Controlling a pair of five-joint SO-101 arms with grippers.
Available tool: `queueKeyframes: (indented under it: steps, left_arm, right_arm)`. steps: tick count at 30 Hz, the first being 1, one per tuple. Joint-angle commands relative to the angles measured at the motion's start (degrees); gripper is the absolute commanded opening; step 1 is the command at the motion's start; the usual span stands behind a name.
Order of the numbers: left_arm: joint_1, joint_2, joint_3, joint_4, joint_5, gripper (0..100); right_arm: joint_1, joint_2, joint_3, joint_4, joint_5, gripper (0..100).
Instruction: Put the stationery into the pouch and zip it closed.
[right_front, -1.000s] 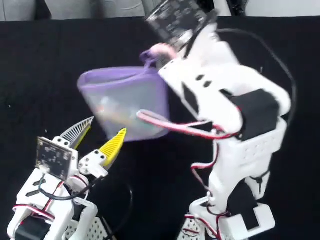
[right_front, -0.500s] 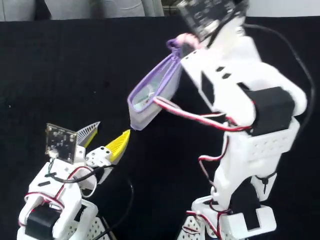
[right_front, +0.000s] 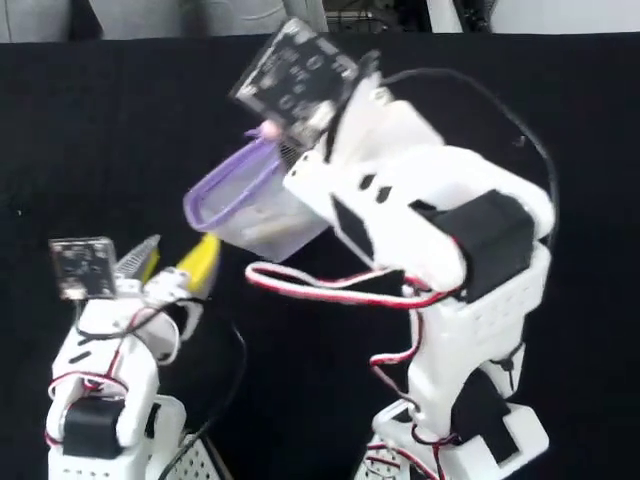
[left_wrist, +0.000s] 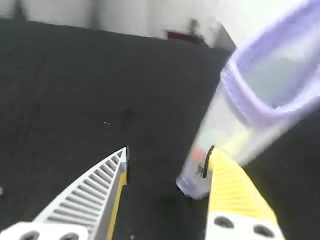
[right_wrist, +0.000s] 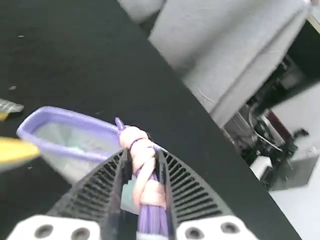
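The black bench (right_front: 100, 120) stretches wide beside and behind the pouch, up to its far edge along the top of the high view. The right arm (right_front: 430, 230) leans over the middle of the bench. The left arm (right_front: 100, 380) stands low at the near edge.

The pouch (right_front: 255, 215) hangs between them from the right tool (right_wrist: 142, 152), which is clamped on the pink pull (right_wrist: 136, 137) at the pouch's end. The pouch has translucent walls and a purple rim that gapes in an open loop. Blurred coloured shapes show through its lower part.

The left tool (left_wrist: 168, 152) has its fingers spread apart. Its yellow finger (left_wrist: 230, 185) lies just beside the pouch's bottom corner; I cannot tell whether they touch.
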Motion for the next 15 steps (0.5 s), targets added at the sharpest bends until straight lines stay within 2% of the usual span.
queueKeyframes:
  steps: [1,9,15]
  left_arm:
    - [-5.8,-0.2,1.1,-5.0,3.6,26]
    - [-12.0,-0.2,1.5,-7.0,3.6,26]
    - [-12.4,-0.2,1.6,-7.0,3.6,26]
  right_arm:
    - [-5.4,-4.9,1.5,1.8,0.4,1.1]
    - [-14.3,-6.6,5.2,1.8,0.4,1.1]
    - [-22.0,-6.6,8.3,1.8,0.4,1.1]
